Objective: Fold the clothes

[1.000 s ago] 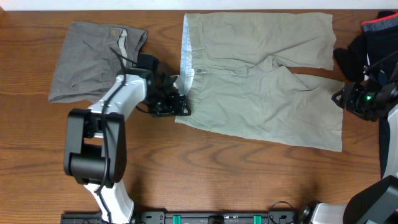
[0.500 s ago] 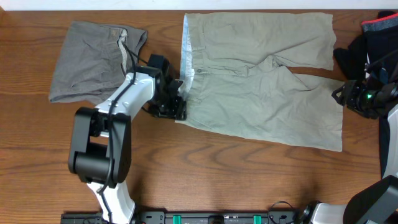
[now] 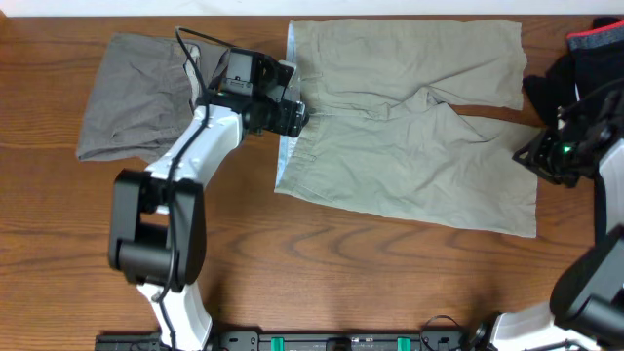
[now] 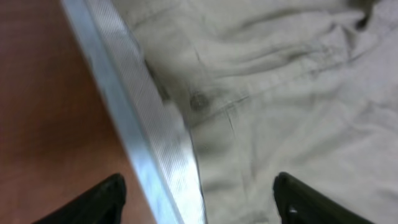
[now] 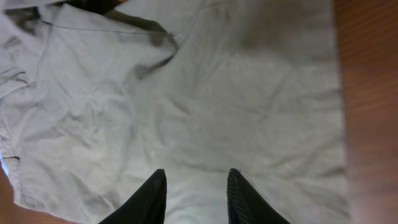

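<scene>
Left claw point(image 4: 198, 200) seen spread wide, empty; waistband point(image 4: 140, 124) of khaki trousers point(image 4: 280, 124) just beneath. Right claw point(image 5: 196, 193) seen narrowly parted, leg point(image 5: 217, 112) beneath. Cloth judged soft, limp, light; to be pinched at corners.

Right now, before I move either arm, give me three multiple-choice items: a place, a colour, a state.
1. Where do the grey shorts lie relative to the khaki trousers? A on top of them; B beside them, on the left arm's side; C folded inside them.
2. The trousers' waistband lining is: A red; B light blue; C yellow.
3. The left gripper is: A open; B shut on the shorts; C out of view.
Answers: B, a gap shows between them; B, a pale blue strip edges the waist; A, its fingers stand wide apart.
</scene>
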You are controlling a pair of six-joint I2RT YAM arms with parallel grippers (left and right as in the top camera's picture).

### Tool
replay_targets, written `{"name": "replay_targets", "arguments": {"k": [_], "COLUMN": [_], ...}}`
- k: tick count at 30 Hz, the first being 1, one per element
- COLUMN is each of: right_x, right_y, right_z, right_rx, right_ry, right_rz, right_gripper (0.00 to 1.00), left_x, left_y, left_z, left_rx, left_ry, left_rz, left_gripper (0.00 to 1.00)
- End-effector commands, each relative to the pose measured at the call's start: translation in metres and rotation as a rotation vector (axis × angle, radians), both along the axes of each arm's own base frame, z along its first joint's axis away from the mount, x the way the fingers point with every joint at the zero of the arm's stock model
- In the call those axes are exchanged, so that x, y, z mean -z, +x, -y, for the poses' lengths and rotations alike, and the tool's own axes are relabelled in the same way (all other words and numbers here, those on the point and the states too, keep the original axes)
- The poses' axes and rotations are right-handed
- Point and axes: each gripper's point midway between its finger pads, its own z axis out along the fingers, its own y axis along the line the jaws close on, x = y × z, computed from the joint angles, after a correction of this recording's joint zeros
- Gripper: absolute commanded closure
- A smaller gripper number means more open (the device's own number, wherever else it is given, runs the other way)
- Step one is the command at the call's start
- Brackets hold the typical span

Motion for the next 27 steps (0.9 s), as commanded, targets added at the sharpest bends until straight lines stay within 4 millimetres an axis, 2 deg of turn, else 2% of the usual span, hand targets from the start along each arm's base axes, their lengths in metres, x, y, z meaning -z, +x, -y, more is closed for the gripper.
{"name": "replay_targets", "arguments": {"k": [1,8,13,18,27], "right_x": [0.010,0.009,0.010,0.010,0.010], "right_y": [0.009,0.020,0.019,0.018,0.020], "right_z": [-0.015,-0.020,-0.025,-0.032,-0.040], "right_rx": [-0.018,-0.025,-0.012,-0.020,-0.042], "right_ry": [0.088,0.098,0.113,0.121,0.119], "right_rz": [0.011,0.048,0.030,0.017,0.017], "right_gripper": [0.69,0.68,0.69,0.69,0.69], "left_x": [0.014,0.036,0.051,0.069,0.059], "left_y": [0.011,0.024,0.018,0.014,0.007], "left_z": [0.008,0.012,0.025,0.026,0.042], "left_rx": [0.028,0.009,0.059,0.063,0.124], "left_ry": [-0.026,-0.048,-0.113,-0.119,-0.216], "left_rz": [0.024,0.033,-0.003,-0.043,-0.053], "left_gripper": [0.28,0.34,0.42,0.46,0.49]}}
